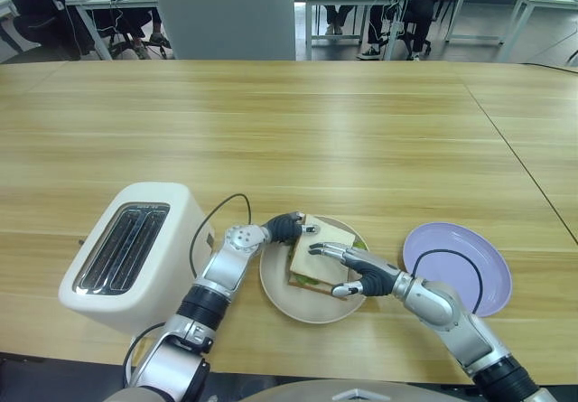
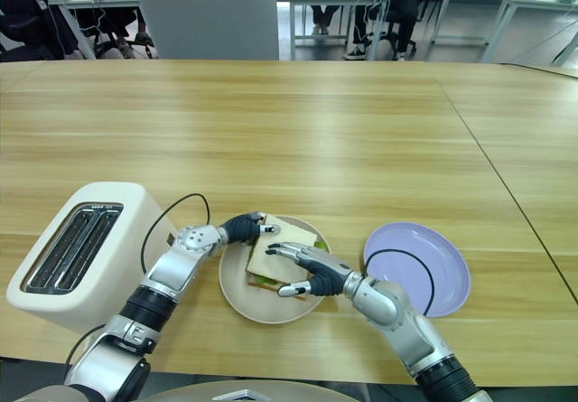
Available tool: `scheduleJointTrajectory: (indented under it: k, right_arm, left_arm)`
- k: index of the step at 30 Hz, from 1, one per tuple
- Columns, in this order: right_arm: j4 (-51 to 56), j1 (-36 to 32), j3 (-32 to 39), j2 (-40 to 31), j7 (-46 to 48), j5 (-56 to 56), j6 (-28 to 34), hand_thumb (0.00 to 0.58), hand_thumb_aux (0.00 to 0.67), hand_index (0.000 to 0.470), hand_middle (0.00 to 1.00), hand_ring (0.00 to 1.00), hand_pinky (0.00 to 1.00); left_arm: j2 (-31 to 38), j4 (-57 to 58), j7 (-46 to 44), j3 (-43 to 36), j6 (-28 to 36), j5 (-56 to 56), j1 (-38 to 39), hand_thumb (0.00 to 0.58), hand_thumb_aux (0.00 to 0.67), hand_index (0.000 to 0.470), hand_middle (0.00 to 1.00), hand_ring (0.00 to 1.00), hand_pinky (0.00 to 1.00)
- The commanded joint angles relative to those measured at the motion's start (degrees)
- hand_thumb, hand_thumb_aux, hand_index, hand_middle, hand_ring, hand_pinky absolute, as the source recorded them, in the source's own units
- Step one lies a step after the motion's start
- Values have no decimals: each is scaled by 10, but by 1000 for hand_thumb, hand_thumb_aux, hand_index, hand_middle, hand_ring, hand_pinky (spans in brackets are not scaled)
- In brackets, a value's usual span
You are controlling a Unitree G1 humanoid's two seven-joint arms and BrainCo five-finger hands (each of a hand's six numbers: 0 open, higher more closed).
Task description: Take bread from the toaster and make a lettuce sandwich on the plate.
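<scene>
A sandwich [image 1: 318, 247] lies on the beige plate [image 1: 282, 295] in front of me, a pale top bread slice over green lettuce [image 1: 305, 281] that peeks out at its near edge. My left hand [image 1: 282, 229] has curled fingers against the sandwich's far-left corner. My right hand [image 1: 359, 271] comes in from the right, with fingers laid over the top slice and the thumb at the near-right edge, wide open. The white toaster [image 1: 135, 257] stands to the plate's left, and its two slots look dark and empty.
A purple plate [image 1: 470, 248] with my right arm's thin black cable arching over it sits to the right of the beige plate. My left arm's black cable [image 1: 221, 205] loops behind my left hand. Bare wooden table stretches far ahead, with desks and seated people beyond it.
</scene>
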Motion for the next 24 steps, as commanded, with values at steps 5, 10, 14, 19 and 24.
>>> scheduleJointTrajectory:
  k: [5, 10, 14, 19, 24]
  right_arm:
    - [30, 20, 29, -11, 37, -8, 12, 0, 0, 0, 47, 47, 47]
    - [33, 22, 38, -16, 35, -27, 8, 0, 0, 0, 51, 51, 51]
    - [42, 20, 56, -34, 7, -95, -24, 0, 0, 0, 51, 51, 51]
    - [27, 23, 44, -27, -2, -91, -24, 0, 0, 0, 51, 51, 51]
    - [-51, 48, 1, 0, 3, -17, 26, 0, 0, 0, 55, 55, 55]
  left_arm:
    - [20, -111, 50, 27, 28, 29, -23, 0, 0, 0, 1000, 1000, 1000]
    - [26, -146, 62, 38, 46, 34, -24, 0, 0, 0, 890, 890, 890]
    - [36, -164, 73, 55, 50, 37, -28, 0, 0, 0, 835, 835, 835]
    - [25, -209, 94, 91, 51, 16, -33, 0, 0, 0, 761, 761, 761]
    - [-10, -301, 136, 141, 21, -16, 10, 0, 0, 0, 600, 600, 600]
